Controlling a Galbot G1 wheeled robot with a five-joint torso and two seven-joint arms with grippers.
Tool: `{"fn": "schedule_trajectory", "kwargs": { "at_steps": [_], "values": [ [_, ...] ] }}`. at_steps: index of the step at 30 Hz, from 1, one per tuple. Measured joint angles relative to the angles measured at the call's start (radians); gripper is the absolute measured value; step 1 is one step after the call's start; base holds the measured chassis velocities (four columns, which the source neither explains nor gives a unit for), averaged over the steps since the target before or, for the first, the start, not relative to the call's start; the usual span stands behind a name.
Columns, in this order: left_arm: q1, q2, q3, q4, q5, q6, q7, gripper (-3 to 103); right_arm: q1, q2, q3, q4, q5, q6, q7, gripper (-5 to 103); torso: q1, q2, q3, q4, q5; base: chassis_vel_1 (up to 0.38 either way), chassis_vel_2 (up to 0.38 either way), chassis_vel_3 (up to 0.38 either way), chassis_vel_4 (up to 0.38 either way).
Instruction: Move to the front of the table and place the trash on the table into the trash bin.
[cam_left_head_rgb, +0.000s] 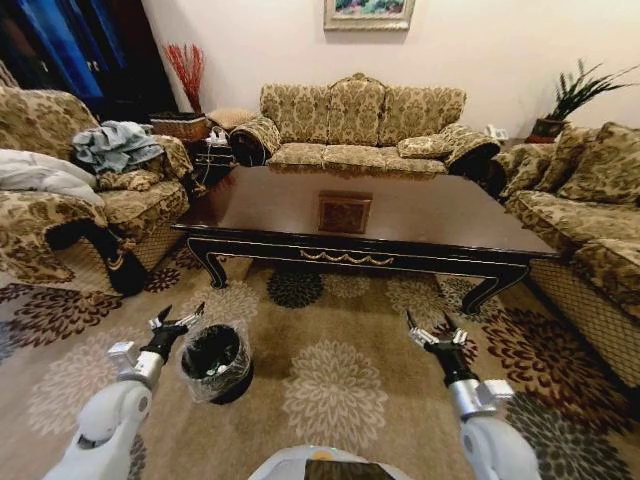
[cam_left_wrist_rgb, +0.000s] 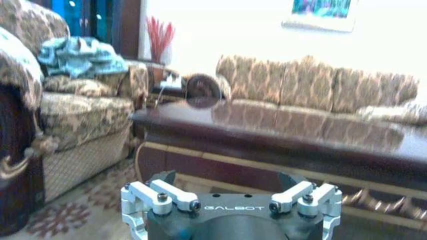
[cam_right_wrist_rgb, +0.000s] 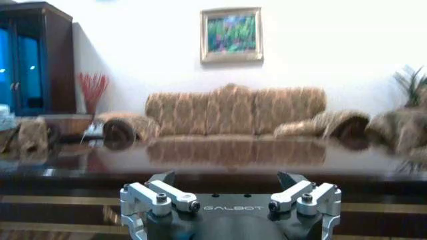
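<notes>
The table (cam_left_head_rgb: 420, 215) of glossy dark wood, with a square inlaid panel in its middle, stands across the patterned carpet ahead of me. The trash is in view. The trash bin (cam_left_head_rgb: 215, 362), black with a crinkly clear bag, sits on the carpet at my front left, short of the table. My left gripper (cam_left_head_rgb: 178, 322) hangs open just left of the bin's rim. Over bare carpet at the front right, my right gripper (cam_left_head_rgb: 436, 330) is open too. Both wrist views look over spread fingers, the left gripper (cam_left_wrist_rgb: 227, 181) and the right gripper (cam_right_wrist_rgb: 227, 180), toward the table's near edge (cam_left_wrist_rgb: 280, 150) (cam_right_wrist_rgb: 220, 170).
A patterned armchair (cam_left_head_rgb: 60, 215) piled with clothes stands at the left. A matching sofa (cam_left_head_rgb: 360, 125) is behind the table and another (cam_left_head_rgb: 585, 215) at the right. A small side table with a basket (cam_left_head_rgb: 185, 128) fills the back-left corner. Open carpet lies between me and the table.
</notes>
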Motion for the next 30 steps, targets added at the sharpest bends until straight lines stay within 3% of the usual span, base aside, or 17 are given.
{"fn": "schedule_trajectory", "kwargs": {
  "at_steps": [1,5,7,13,20,23,27,30],
  "values": [
    [0.0,0.0,0.0,0.0,0.0,0.0,0.0,100,0.0,0.0,0.0,0.0,0.0,0.0,0.0,100,0.0,0.0,0.0,0.0,0.0,0.0,0.0,0.0,0.0],
    [0.052,-0.056,0.068,-0.105,0.08,-0.027,-0.048,100,-0.058,-0.004,-0.047,0.166,-0.026,-0.111,0.065,100,0.0,0.0,0.0,-0.0002,-0.0001,0.0,0.0,0.0,0.0],
    [0.064,-0.065,0.083,-0.117,0.102,-0.04,-0.05,100,-0.065,-0.002,-0.053,0.184,-0.036,-0.118,0.065,100,0.0,0.0,0.0,-0.0002,-0.0001,0.0,0.0,0.0,0.0],
    [0.098,-0.089,0.142,-0.134,0.173,-0.088,-0.057,100,-0.077,0.001,-0.05,0.195,-0.082,-0.106,0.04,100,0.0,0.0,0.0,-0.0001,0.0001,0.0,0.0,0.0,0.0],
    [0.096,-0.082,0.144,-0.112,0.204,-0.104,-0.057,100,-0.092,0.012,-0.038,0.147,-0.108,-0.065,-0.007,100,0.0,0.0,0.0,-0.0002,-0.0001,0.0,0.0,0.0,0.0],
    [0.099,-0.072,0.129,-0.096,0.21,-0.111,-0.022,100,-0.092,0.021,-0.034,0.117,-0.125,-0.026,-0.029,100,0.0,0.0,0.0,-0.0002,0.0001,0.0,0.0,0.0,0.0],
    [0.108,-0.048,0.093,-0.073,0.144,-0.108,0.078,100,-0.093,0.031,-0.033,0.101,-0.119,-0.014,-0.04,100,0.0,0.0,0.0,-0.0001,0.0,0.0,0.0,0.0,0.0],
    [0.107,-0.042,0.086,-0.067,0.112,-0.096,0.105,100,-0.092,0.037,-0.033,0.1,-0.113,-0.015,-0.04,100,0.0,0.0,0.0,-0.0001,-0.0002,0.0,0.0,0.0,0.0]
  ]
}}
